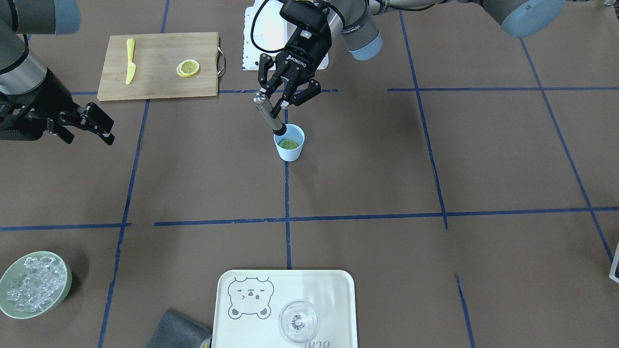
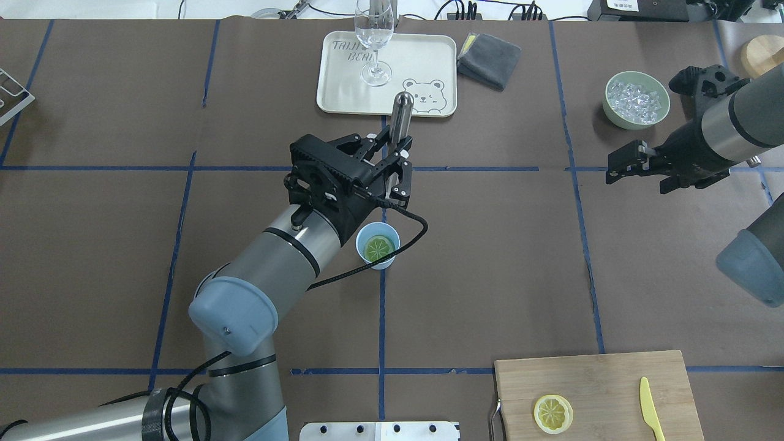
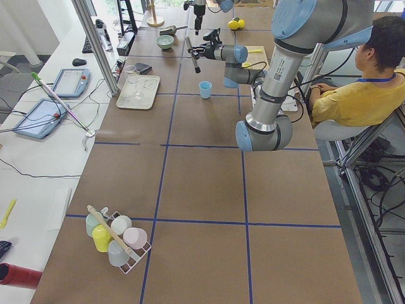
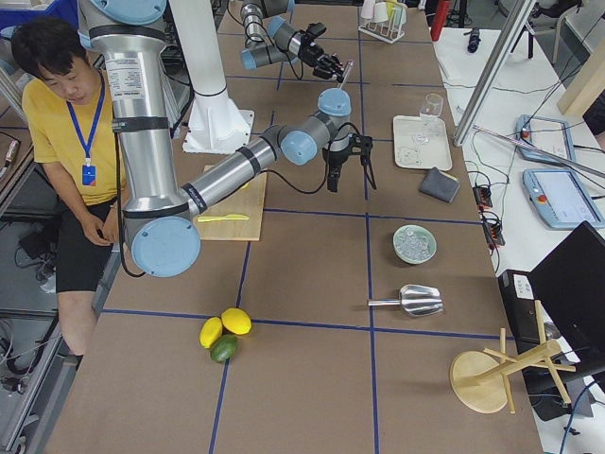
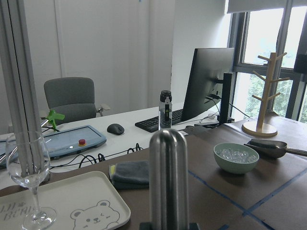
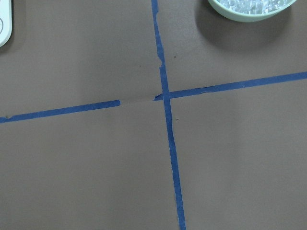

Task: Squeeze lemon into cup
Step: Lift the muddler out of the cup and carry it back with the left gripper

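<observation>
"ROBOTIQ" on the left hand [image 1: 283,99]; "TAIJI BEA…", partly hidden, on the white bear tray [image 2: 429,67].

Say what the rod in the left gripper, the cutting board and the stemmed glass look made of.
Rod: likely brushed steel; dull grey sheen, rounded end.
Cutting board: wood or bamboo, matte; pale striped grain.
Stemmed glass: clear glass, possibly plastic; see-through with glints.

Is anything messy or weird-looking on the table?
Nothing is spilled. The lemon slice inside the cup looks greenish, unlike the yellow slice on the cutting board. The left end effector holds a metal pestle tilted.
</observation>
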Available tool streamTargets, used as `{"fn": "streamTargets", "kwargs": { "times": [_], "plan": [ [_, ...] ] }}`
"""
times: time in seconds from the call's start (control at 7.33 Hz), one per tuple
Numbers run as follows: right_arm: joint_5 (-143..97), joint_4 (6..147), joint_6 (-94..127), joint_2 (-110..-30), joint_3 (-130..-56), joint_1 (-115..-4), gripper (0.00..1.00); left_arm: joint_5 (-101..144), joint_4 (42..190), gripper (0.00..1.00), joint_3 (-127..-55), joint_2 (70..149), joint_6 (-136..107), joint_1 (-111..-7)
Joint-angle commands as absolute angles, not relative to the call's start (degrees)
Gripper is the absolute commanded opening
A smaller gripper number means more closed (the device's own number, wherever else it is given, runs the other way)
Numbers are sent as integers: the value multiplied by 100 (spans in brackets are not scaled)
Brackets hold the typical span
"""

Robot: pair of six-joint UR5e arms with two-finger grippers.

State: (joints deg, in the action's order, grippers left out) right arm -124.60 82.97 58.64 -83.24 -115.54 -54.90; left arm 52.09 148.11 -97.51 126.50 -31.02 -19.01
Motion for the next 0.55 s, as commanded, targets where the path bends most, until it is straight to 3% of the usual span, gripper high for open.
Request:
{"fn": "streamTargets", "kwargs": {
  "times": [0.0,0.41],
  "plan": [
    [-12463,8297,5871,-8341,-11549,-5484,100,6143,13662,0,-9844,12639,-3723,-2528],
    [-12454,8306,5862,-8358,-11523,-5484,100,8940,11934,0,-9957,12262,-3832,-3750]
  ]
}}
